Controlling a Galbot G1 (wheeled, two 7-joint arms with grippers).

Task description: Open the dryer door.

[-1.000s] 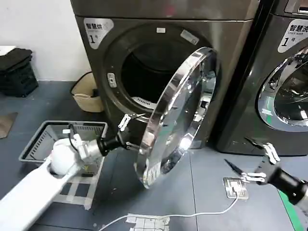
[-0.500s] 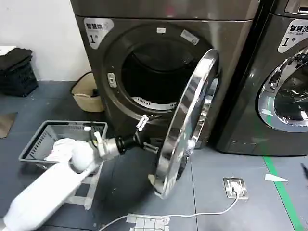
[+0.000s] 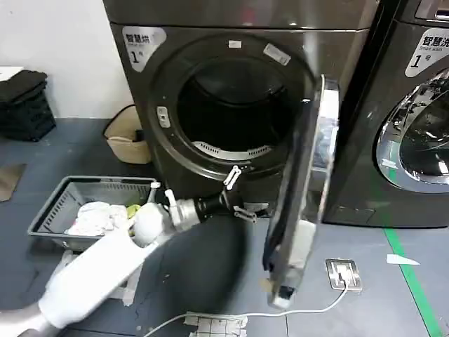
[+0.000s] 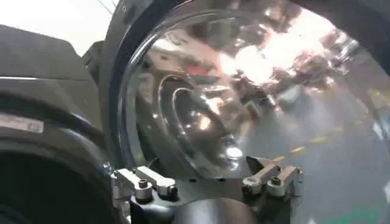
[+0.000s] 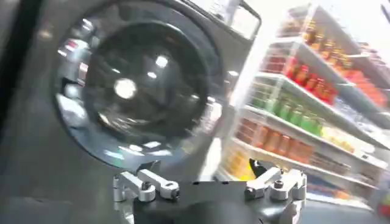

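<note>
Head view shows the dryer door (image 3: 303,189) swung partly open, edge-on right of the drum opening (image 3: 235,105), with the left tool (image 3: 234,194) spread empty beside its inner face.

Head camera high, two wrist cameras close in.
Head view looks down at the dryer door (image 3: 302,189); left wrist view faces its glass closely; right wrist view faces the neighbouring machine (image 5: 140,85).

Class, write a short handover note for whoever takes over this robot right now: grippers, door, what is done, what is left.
Left gripper: open, holding nothing, low in front of the dryer's opening, just inside the dryer door.
Right gripper: open, empty, facing the second machine.
Door: swung out, edge-on to the head camera, drum exposed.
Done: door is partly open.
Left: pushing the door wider, then pulling the left arm clear.
</note>
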